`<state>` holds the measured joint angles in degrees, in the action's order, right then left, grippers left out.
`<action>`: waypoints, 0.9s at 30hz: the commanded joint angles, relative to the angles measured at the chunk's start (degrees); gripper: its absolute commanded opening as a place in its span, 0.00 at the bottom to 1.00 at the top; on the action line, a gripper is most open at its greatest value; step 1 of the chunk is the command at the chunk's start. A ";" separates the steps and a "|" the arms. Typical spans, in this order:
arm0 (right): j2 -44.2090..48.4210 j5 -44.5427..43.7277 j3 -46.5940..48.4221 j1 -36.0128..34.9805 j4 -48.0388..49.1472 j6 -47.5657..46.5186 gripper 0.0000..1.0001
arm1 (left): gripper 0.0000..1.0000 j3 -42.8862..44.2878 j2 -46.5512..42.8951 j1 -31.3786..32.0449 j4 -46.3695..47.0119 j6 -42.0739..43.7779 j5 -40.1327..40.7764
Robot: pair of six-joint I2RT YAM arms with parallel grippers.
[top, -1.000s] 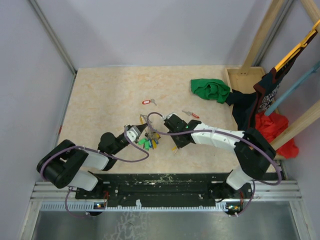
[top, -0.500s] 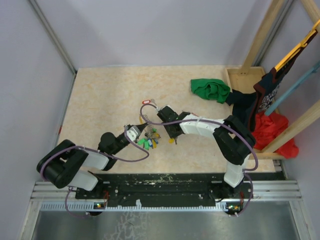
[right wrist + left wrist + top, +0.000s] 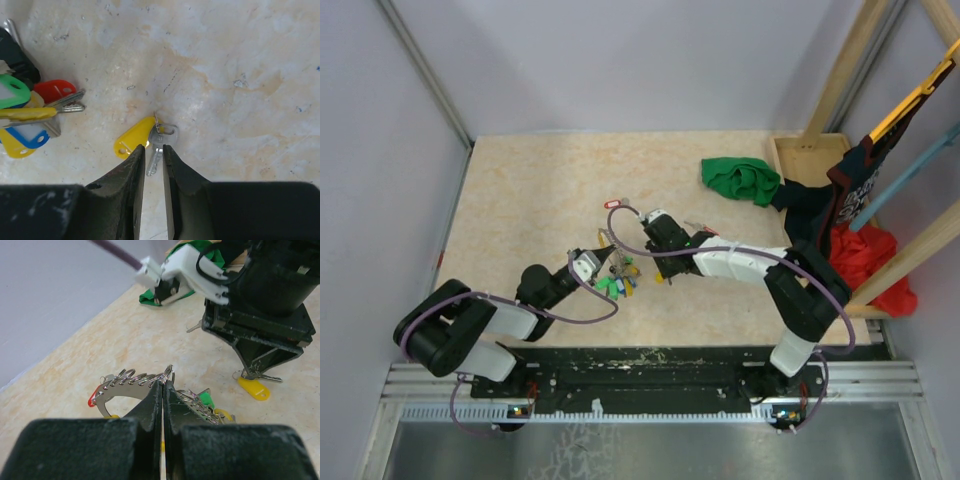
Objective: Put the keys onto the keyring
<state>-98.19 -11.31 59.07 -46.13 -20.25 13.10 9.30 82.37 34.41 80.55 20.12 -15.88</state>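
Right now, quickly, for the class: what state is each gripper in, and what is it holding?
Left gripper: shut on the keyring.
Right gripper: slightly open; the yellow-tagged key lies on the table between its tips, apparently not clamped.

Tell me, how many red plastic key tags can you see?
3. One red tag lies by itself beyond the bunch, another just behind the right arm; the bunched red tag sits among the keys at the keyring. Others may be hidden there.

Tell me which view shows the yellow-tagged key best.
Right wrist: the yellow-tagged key lies close-up, flat on the table, just past the fingers. Left wrist shows it small and side-on below the right fingers. Top view: barely a yellow speck.
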 commanded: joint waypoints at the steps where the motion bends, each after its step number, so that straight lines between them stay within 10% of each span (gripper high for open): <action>1: 7.89 1.45 -2.00 1.14 7.12 0.78 0.22 | 0.00 0.17 -1.56 0.31 3.33 -1.20 0.87; 27: 4.94 3.42 -8.24 3.32 18.47 1.22 0.19 | 0.00 0.35 -1.16 0.29 3.39 -1.66 0.52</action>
<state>-91.96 -7.90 50.26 -43.03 -4.80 13.72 9.30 82.17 34.41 80.58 19.27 -15.40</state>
